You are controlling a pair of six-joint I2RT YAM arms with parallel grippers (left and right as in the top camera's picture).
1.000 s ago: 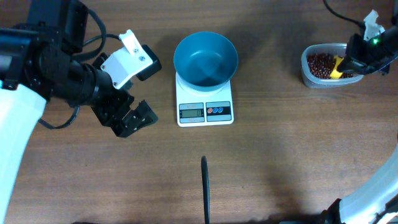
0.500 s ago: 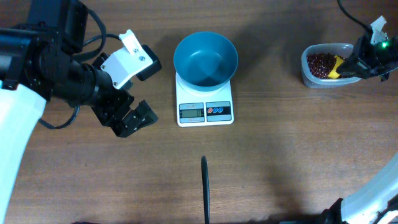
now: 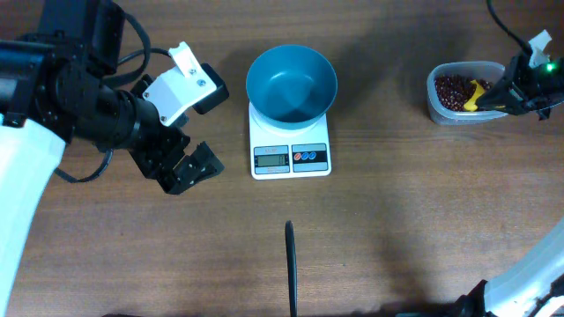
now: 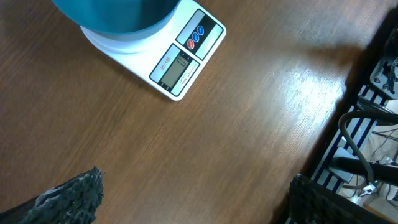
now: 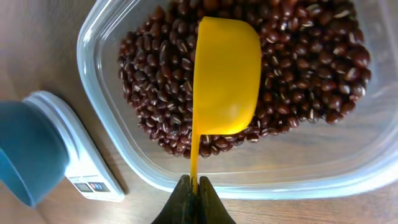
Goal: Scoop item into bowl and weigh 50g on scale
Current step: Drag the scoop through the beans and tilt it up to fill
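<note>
Right pincer (image 5: 191, 186) clenched on thin handle of yellow scoop (image 5: 227, 68). The scoop's cup sits over red-brown beans (image 5: 149, 106) inside clear tub (image 5: 348, 180), far right of surface (image 3: 397, 211). Blue bowl (image 3: 291, 84) rests on white scale (image 3: 290, 157), centre. Left pincer (image 3: 187, 167) released, fingers spread, left of scale.
</note>
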